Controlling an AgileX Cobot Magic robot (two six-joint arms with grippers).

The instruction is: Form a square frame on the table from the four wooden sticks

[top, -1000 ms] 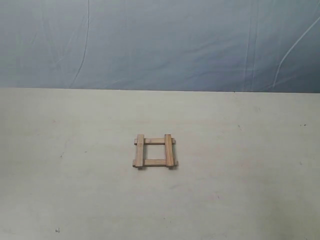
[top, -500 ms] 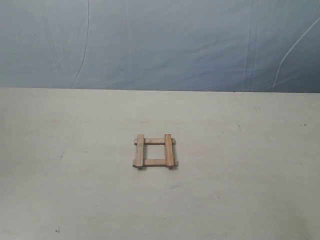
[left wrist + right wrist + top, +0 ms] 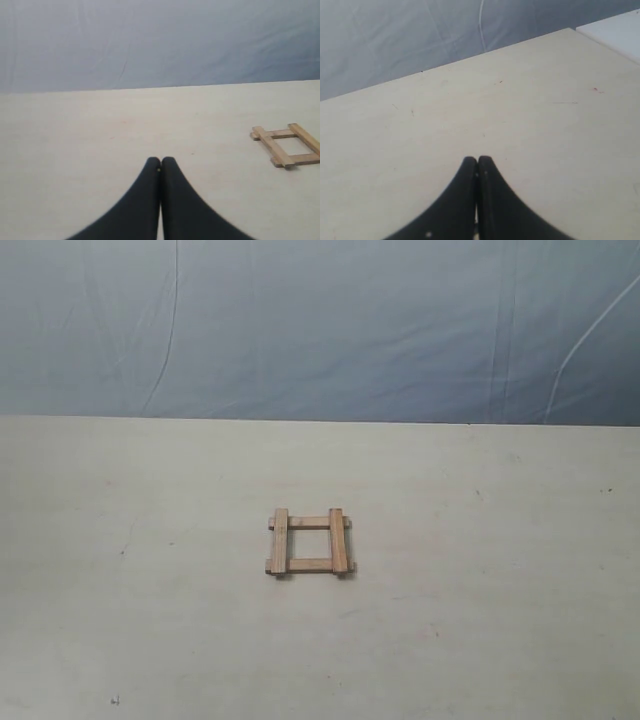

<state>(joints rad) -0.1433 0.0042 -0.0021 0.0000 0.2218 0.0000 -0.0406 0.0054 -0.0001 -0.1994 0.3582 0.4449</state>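
The four wooden sticks [image 3: 337, 540] lie in a square frame near the middle of the exterior view, a little below the centre. Two sticks run up and down the picture, one on the left side of the square and one on the right. They rest on top of the other two sticks, which run across at the top and the bottom. The ends poke out a little at the corners. In the middle of the square you can see the bare bench [image 3: 150, 620].

The frame looks just the same as it did one second ago and half a second ago. No stick has moved or turned.

The bench is pale and flat, with a few tiny dark specks [image 3: 115, 701] on it, one at the lower left of the exterior view. Behind it, across the top of the picture, hangs a blue-grey cloth [image 3: 320, 330].

No arm shows in the exterior view. In the left wrist view the left hand [image 3: 160, 162] has its two black fingers pressed together with nothing between them. The four wooden sticks [image 3: 272, 146] lie on the bench [image 3: 75, 130] well apart from it. In the right wrist view the right hand [image 3: 477, 161] is also pressed together and holds nothing, over the bare bench [image 3: 545, 100]
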